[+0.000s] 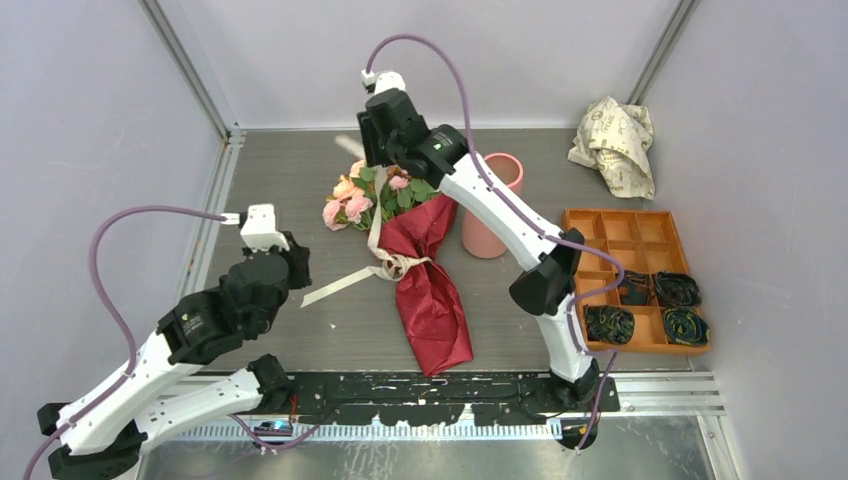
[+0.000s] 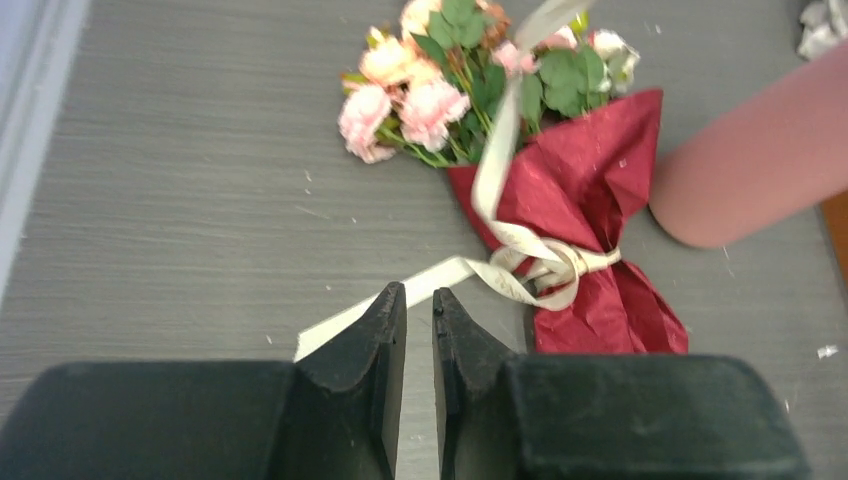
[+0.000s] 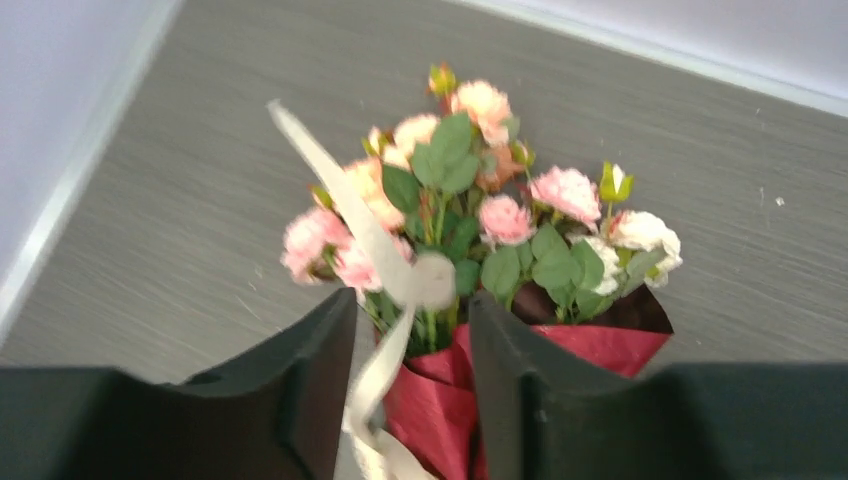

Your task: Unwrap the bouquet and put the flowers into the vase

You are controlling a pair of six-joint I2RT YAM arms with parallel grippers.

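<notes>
The bouquet (image 1: 432, 295) lies on the grey table in dark red paper, its pink and peach flowers (image 1: 358, 196) pointing to the back left. A cream ribbon (image 1: 345, 283) is still tied round its waist, with one tail trailing left. My right gripper (image 3: 412, 305) hovers over the blooms (image 3: 480, 210) with its jaws apart; a loose, blurred ribbon tail (image 3: 385, 360) hangs between them, untouched by either finger. My left gripper (image 2: 420, 295) is raised high, left of the bouquet (image 2: 590, 190), over the ribbon tail (image 2: 340, 325), jaws a narrow gap apart and empty. The salmon-pink vase (image 1: 487, 215) stands just right of the bouquet.
A crumpled cream printed paper (image 1: 615, 140) lies at the back right. An orange compartment tray (image 1: 620, 230) on the right holds dark coiled items. White walls with metal rails close in the left, back and right sides.
</notes>
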